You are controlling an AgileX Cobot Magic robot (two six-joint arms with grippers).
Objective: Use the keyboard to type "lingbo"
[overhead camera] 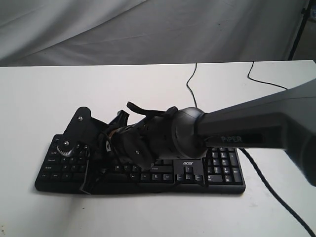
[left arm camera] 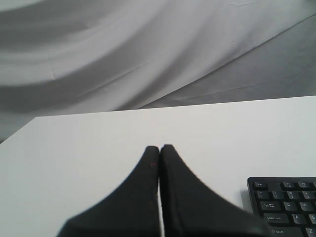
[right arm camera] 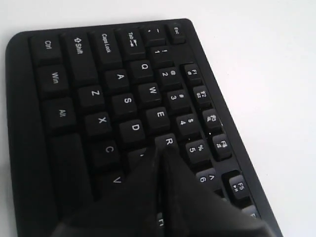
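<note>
The black keyboard (overhead camera: 223,170) lies across the white table, its "acer" logo (overhead camera: 189,163) showing below my right arm. That arm reaches from the right over the keyboard's middle to its left half. In the right wrist view my right gripper (right arm camera: 163,148) is shut and holds nothing. Its tips hover just at the R key (right arm camera: 169,141), with the key underneath hidden; I cannot tell whether they touch. My left gripper (left arm camera: 159,147) is shut and empty above bare table, off the Esc corner of the keyboard (left arm camera: 285,203). It does not show in the exterior view.
The keyboard's thin cable (overhead camera: 189,85) runs to the table's far edge. A second cable (overhead camera: 262,79) crosses the far right. A thicker one (overhead camera: 276,195) trails off the near right. Grey cloth (overhead camera: 148,29) hangs behind, and a black stand leg (overhead camera: 298,30) rises at far right.
</note>
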